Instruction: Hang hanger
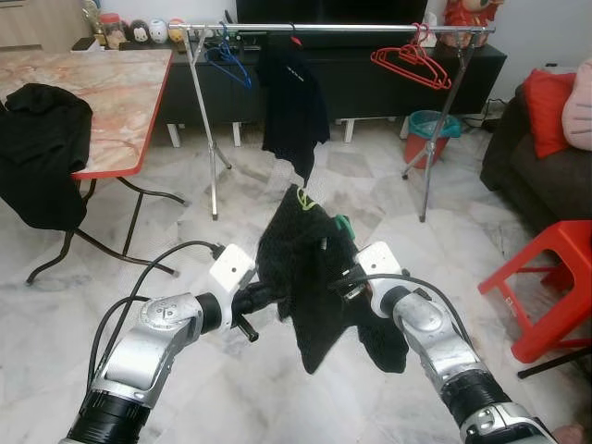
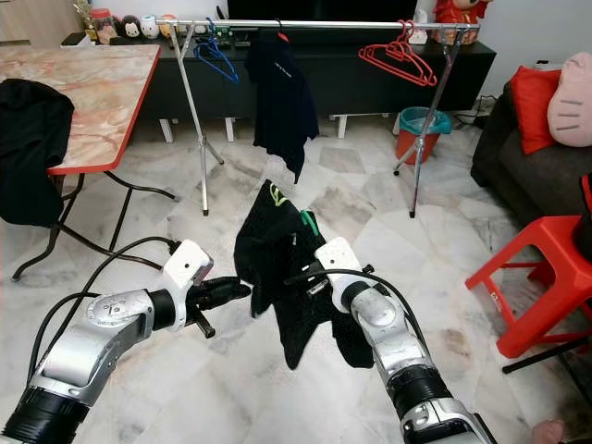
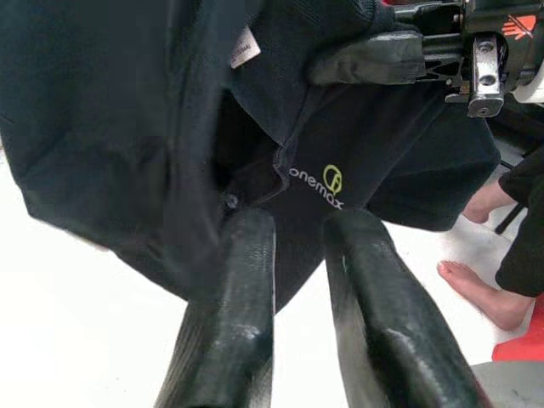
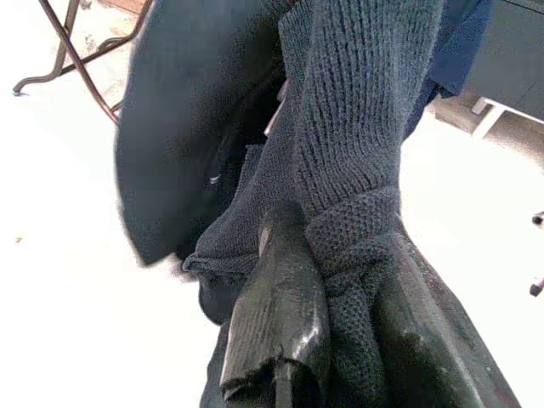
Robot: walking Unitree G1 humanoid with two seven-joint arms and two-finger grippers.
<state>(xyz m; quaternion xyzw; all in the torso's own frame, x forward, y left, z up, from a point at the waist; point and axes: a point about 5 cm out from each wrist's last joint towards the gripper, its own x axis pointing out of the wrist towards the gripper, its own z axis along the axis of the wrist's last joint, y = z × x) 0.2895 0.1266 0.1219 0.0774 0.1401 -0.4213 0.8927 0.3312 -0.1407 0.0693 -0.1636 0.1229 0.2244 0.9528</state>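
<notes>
Both silver arms raised forward and bent at the elbow, meeting in front of the clothes rail [image 1: 333, 29]. Right hand [image 4: 340, 340] clenched on a fold of the dark knitted garment [image 1: 314, 277], fabric pinched between its two black fingers [image 4: 280, 314]. Left hand [image 3: 297, 280] at the garment's near side, fingers [image 3: 246, 289] slightly parted, tips just short of the cloth at its left edge; no grip on cloth. Garment held clear of the marble floor [image 1: 277, 388], well short of the rail, hanging in a bunched mass between the two hands. Green hanger [image 1: 344, 224] seen as a small tip at the garment's upper edge, just above the right hand, otherwise covered by fabric. On the rail: blue hangers [image 1: 228, 61] toward its left end, a dark shirt [image 1: 294, 102] hanging near the middle, red hangers [image 1: 412, 63] toward its right end. Left of the rail, a red-edged worktop [image 1: 102, 92] with a black garment [image 1: 37, 148] draped at its near corner. Right of the rail, a dark sofa with a red cushion [image 1: 548, 111] and a red stool [image 1: 550, 287]. A person's bare foot [image 3: 480, 293] on the floor beyond the garment, seen in the left wrist view.
</notes>
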